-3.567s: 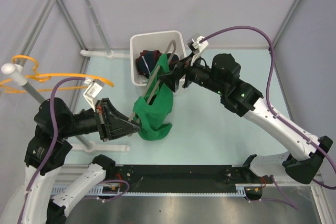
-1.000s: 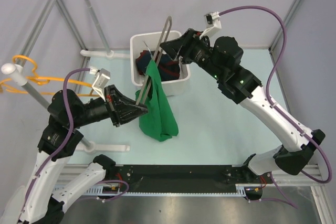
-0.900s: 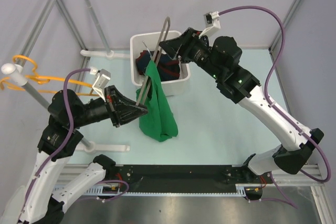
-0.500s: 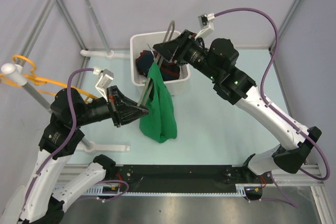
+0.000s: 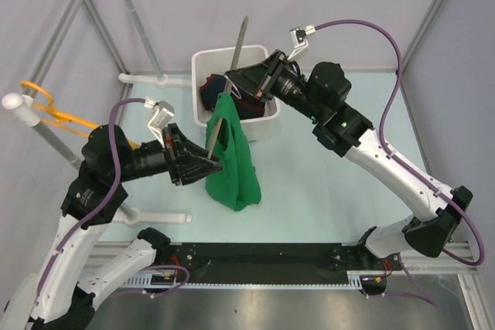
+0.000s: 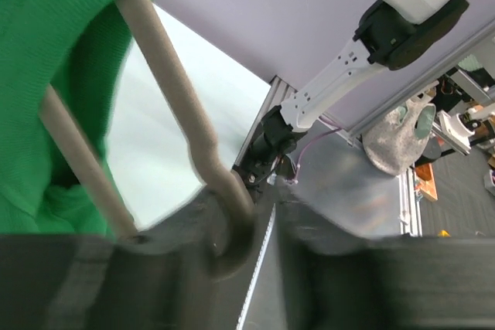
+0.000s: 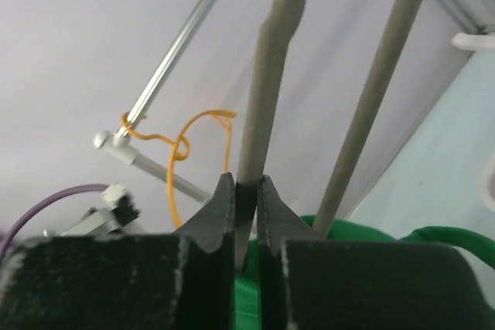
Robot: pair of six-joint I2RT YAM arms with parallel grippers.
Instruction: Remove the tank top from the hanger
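Observation:
The grey-beige hanger (image 5: 240, 36) stands steeply on end above the table, seen edge-on. The green tank top (image 5: 236, 160) hangs from its middle down to the table. My right gripper (image 5: 232, 83) is shut on one hanger bar (image 7: 271, 75) just above the green cloth (image 7: 433, 245), jaws pinching it (image 7: 246, 191). My left gripper (image 5: 213, 161) is at the hanger's lower end. In the left wrist view its jaws (image 6: 255, 214) stand apart; the curved hanger end (image 6: 224, 206) lies loose against the left finger, with green cloth (image 6: 46, 36) on the bars above.
A white bin (image 5: 203, 56) holding a dark navy garment (image 5: 216, 90) stands right behind the hanger. An orange hanger (image 5: 46, 106) hangs on the grey rack pole (image 5: 31, 117) at far left. The rack's white foot (image 5: 155, 216) lies near the left arm.
The right jaws have closed on the hanger bar. The left jaws have opened off the hanger's lower end. The hanger has turned edge-on and steeper.

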